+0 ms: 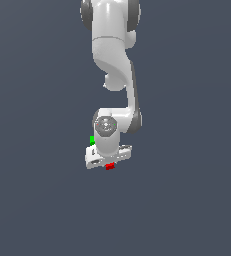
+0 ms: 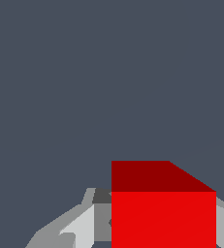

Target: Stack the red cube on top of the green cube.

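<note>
Fingers (image 2: 163, 227) clamped on red cube (image 2: 163, 219), green cube (image 1: 92, 139) beside wrist, plain grey-blue floor (image 1: 32, 200)

open grey floor (image 1: 187, 200) all around, green cube (image 1: 92, 139) beside the hand (image 1: 108, 161)

- We see the red cube (image 1: 109, 166) (image 2: 163, 213), bright and plain, peeking out beneath the arm.
- We see the green cube (image 1: 92, 140) mostly hidden, nearby but apart.

No readable text or markings.
</note>
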